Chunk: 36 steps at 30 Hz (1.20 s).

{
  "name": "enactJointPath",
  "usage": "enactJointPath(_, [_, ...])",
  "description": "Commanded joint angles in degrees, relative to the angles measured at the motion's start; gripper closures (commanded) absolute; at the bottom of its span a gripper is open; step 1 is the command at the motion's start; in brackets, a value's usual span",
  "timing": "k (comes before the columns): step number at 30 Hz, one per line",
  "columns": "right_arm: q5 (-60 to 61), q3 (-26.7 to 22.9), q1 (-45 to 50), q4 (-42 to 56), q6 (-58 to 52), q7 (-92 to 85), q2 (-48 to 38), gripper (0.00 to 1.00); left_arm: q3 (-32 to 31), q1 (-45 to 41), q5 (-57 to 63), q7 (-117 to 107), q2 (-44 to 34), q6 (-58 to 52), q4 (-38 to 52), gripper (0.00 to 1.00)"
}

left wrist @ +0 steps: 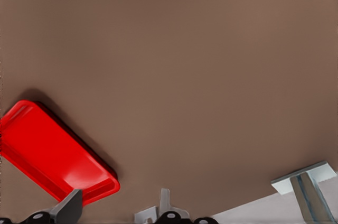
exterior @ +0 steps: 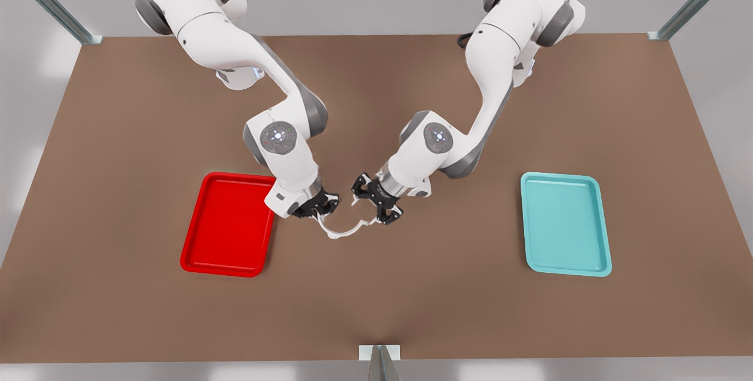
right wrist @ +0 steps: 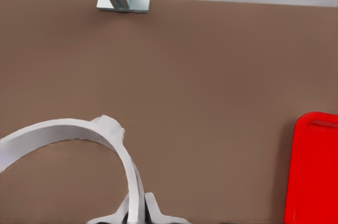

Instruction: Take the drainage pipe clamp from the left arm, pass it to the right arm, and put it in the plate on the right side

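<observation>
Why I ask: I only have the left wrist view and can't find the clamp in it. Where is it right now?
Observer: The clamp spans the gap between the two end effectors, near the middle of the front view.
Operator: Who has it?
Observer: The right end effector is shut on one end. In the right wrist view the white strip arcs away from its grip. The other end reaches the left end effector, but I cannot tell whether that one grips it.
Operator: And the trays?
Observer: The red tray lies right beside the right end effector, on the front view's left. A teal tray lies far off on the front view's right.
</observation>
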Motion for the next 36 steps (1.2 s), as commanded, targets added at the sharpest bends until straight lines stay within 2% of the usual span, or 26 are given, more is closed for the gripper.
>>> enactJointPath(1, [-0.4,0.1,-1.5,-1.5,0.3,-0.4,-1.0,0.79,-0.1,1.0,-3.6,-9.5,-1.4,-6.9,0.1,0.0])
enactJointPath(4, [-0.5,0.1,-4.7,-7.1,2.4,-1.5,-3.4,0.79,0.1,3.2,-8.4,3.0,-4.8,-17.9,0.2,0.0])
enactJointPath(5, [-0.5,0.1,-7.5,-11.1,5.0,-6.0,-5.1,0.79,0.2,5.6,-8.5,13.7,-6.1,-23.5,0.1,0.0])
enactJointPath(8, [-0.4,0.1,-15.3,-16.7,4.7,-14.9,-6.7,0.79,0.5,20.4,-7.7,62.7,-8.5,-44.4,0.4,0.0])
enactJointPath(10, [-0.4,0.1,-18.7,-18.4,4.7,-18.0,-6.5,0.79,0.5,29.8,-6.0,97.7,-10.5,-51.1,0.5,0.0])
enactJointPath(11, [-0.4,0.1,-20.3,-19.0,4.7,-20.5,-6.2,0.79,0.3,33.8,-1.8,119.9,-11.9,-51.9,1.3,0.0])
enactJointPath(12, [-0.4,0.1,-21.6,-19.8,4.7,-21.6,-6.0,0.79,0.9,34.3,5.0,139.0,-12.5,-51.9,2.2,0.0])
enactJointPath(14, [-0.4,0.1,-22.2,-22.1,4.4,-21.7,-6.1,0.79,1.4,34.3,14.9,161.0,-17.3,-51.7,2.2,0.0])
enactJointPath(16, [-0.4,0.0,-23.3,-23.6,4.5,-21.8,-5.5,0.79,1.5,35.1,16.0,169.7,-22.1,-51.1,0.6,0.0])
enactJointPath(17, [-0.3,0.0,-24.3,-23.8,4.6,-22.7,-4.6,0.79,1.6,35.0,16.0,169.4,-25.6,-49.2,-3.4,0.0])
enactJointPath(18, [-0.1,0.0,-25.4,-23.9,4.7,-23.9,-3.6,0.79,1.7,35.1,16.1,168.6,-29.1,-41.8,-9.5,0.0])
enactJointPath(22, [0.1,0.0,-27.0,-25.6,4.5,-24.4,-3.0,0.77,1.7,34.6,16.1,166.3,-28.8,-44.6,-8.5,0.0])
enactJointPath(24, [0.1,0.1,-27.7,-26.9,4.6,-24.4,-2.8,0.27,1.6,34.6,16.4,166.4,-27.3,-48.3,-6.3,0.0])
enactJointPath(27, [0.1,0.1,-27.6,-27.0,4.3,-24.3,-3.0,0.05,1.6,34.6,16.4,166.4,-26.2,-48.3,-5.4,0.0])
enactJointPath(28, [0.1,0.4,-27.4,-25.0,4.3,-24.6,-3.8,0.0,1.6,34.6,16.4,166.4,-25.2,-48.2,-4.6,0.0])
enactJointPath(29, [-0.3,1.8,-27.2,-20.6,2.7,-25.1,-5.5,0.0,1.5,34.6,16.5,166.4,-24.4,-48.0,-3.6,0.0])
enactJointPath(32, [-0.5,6.2,-27.2,7.4,-21.2,-27.8,-5.5,0.0,1.4,34.3,16.5,166.5,-23.6,-47.6,-3.3,0.0])
enactJointPath(33, [-0.4,9.6,-27.6,11.5,-29.0,-27.1,-8.7,0.0,1.4,34.2,16.5,166.5,-23.3,-47.8,-2.7,0.0])
enactJointPath(34, [-0.4,9.5,-27.5,9.5,-34.6,-25.0,-14.1,0.0,1.4,34.2,16.5,166.4,-23.3,-47.8,-2.7,0.0])
enactJointPath(35, [0.4,2.2,-22.2,0.5,-31.0,-25.0,-20.6,0.0,1.4,34.2,16.5,166.5,-23.3,-47.8,-2.5,0.0])
enactJointPath(36, [3.0,-7.4,-13.5,0.5,-31.5,-25.0,-20.4,0.0,1.4,34.2,16.5,166.5,-22.4,-48.3,-1.5,0.0])
